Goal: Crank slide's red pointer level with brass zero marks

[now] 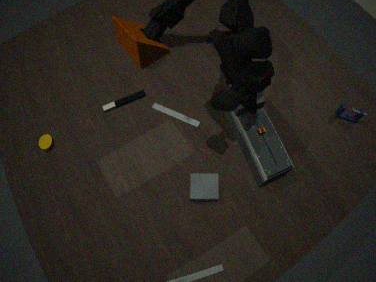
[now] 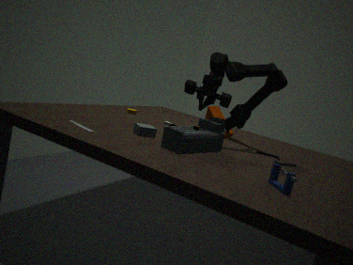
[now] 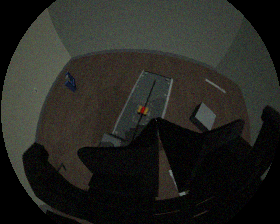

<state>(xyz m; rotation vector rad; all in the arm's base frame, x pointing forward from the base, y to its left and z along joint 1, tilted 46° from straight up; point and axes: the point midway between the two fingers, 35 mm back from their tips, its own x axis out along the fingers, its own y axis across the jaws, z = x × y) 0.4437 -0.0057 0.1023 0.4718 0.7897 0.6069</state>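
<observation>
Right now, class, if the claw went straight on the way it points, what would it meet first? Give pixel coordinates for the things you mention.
Probably the grey machine (image 1: 279, 155) (image 2: 197, 143) (image 3: 161, 97): the shut claw (image 2: 201, 109) (image 3: 155, 121) points down from above it. Depth is unclear, so whether it would meet the machine's top or its end block, I cannot tell.

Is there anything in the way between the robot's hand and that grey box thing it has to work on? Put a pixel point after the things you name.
Nothing visible stands between them: the gripper (image 2: 201, 108) (image 3: 155, 121) hangs above the grey machine (image 2: 192, 141) (image 3: 161, 103), fingertips together. The pale block (image 1: 204, 186) (image 2: 145, 130) (image 3: 204, 116) sits off to one side.
</observation>
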